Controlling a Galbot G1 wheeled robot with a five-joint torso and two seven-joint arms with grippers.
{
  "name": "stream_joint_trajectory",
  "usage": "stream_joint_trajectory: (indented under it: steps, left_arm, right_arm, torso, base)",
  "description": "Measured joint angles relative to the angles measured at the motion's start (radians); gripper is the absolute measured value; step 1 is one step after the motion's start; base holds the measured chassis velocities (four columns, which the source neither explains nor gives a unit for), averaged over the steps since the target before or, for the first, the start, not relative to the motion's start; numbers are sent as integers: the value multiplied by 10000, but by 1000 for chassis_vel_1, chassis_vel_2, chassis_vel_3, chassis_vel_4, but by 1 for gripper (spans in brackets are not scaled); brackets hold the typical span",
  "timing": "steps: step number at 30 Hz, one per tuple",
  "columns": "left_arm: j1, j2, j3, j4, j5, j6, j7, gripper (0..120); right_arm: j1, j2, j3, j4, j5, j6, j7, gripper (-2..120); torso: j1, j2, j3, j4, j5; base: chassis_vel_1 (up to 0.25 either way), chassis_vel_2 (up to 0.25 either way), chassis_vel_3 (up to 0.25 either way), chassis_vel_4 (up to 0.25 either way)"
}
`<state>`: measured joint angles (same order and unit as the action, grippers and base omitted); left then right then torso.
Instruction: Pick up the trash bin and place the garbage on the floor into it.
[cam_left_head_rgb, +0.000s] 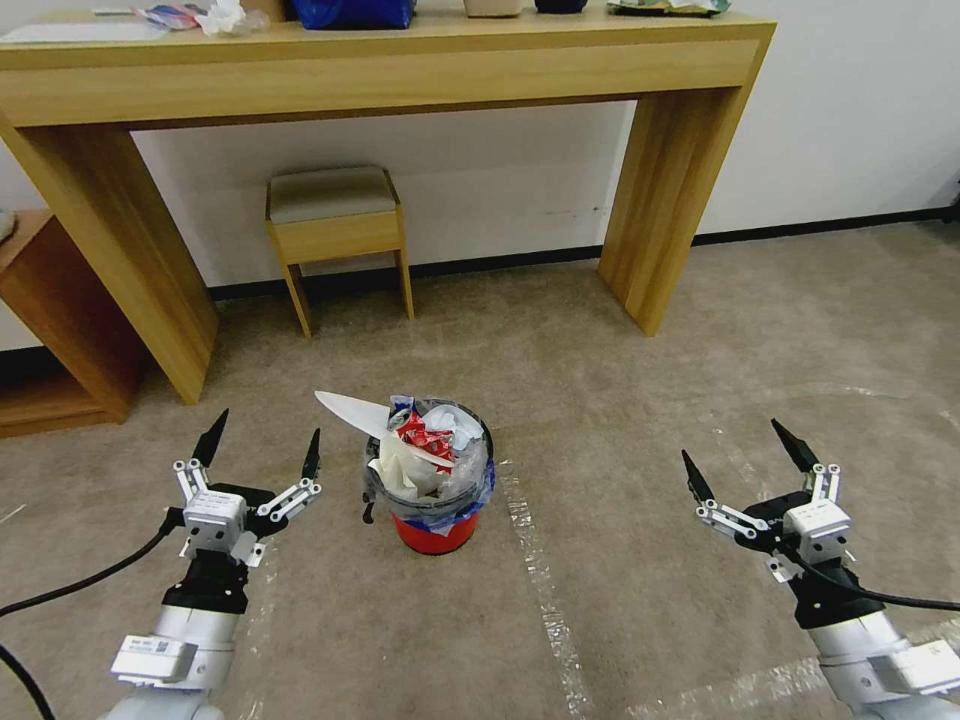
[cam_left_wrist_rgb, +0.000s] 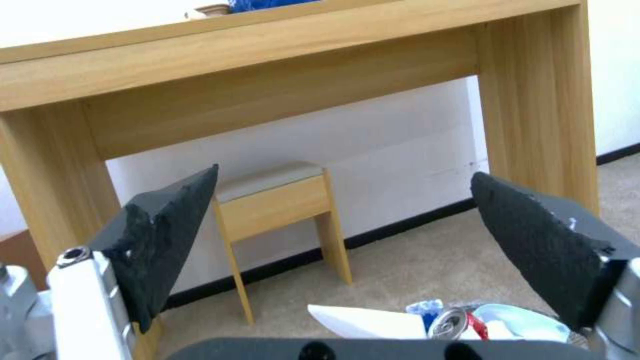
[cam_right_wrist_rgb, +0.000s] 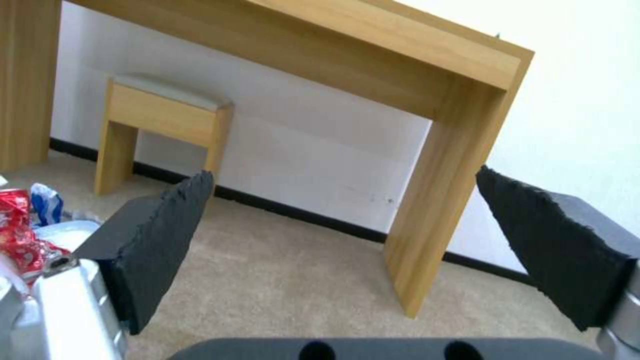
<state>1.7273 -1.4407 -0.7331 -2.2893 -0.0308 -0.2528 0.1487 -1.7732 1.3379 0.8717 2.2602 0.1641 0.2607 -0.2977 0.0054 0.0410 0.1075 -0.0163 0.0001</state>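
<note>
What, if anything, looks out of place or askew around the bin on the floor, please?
The trash bin is heaped above its rim, and a flat white slipper sole sticks out sideways past the edge toward the left gripper, so it looks loosely lodged. Both the left gripper and the right gripper hang open and empty beside the bin.

From the head we look forward and down at the floor; each wrist camera looks low and level past its jaws. We share the bench (cam_left_head_rgb: 380, 70) and stool (cam_left_head_rgb: 335, 225).
</note>
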Motion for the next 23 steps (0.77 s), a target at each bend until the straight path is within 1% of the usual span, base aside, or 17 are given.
stream_joint_trajectory:
  steps: [3,11,15,23]
  left_arm:
    - [72,-54,18,0,52,-131,-32,100]
    - [134,-185,149,10,211,-172,-73,100]
    - [170,-198,157,10,375,-197,-82,100]
    - [191,-192,264,32,421,-197,-202,100]
  right_arm:
    - [49,-14,-52,-47,-1,-14,5,100]
    - [128,8,-288,-200,-189,-8,17,100]
    - [151,-16,-314,-236,-207,0,7,100]
    - [251,31,-399,-264,-247,-4,-7,100]
  torso:
    - [0,0,0,0,-1]
    - [0,0,0,0,0]
    - [0,0,0,0,-1]
    - [-1,0,0,1,-1]
  base:
    - [0,0,0,0]
    - [0,0,0,0]
    - [0,0,0,0]
    - [0,0,0,0]
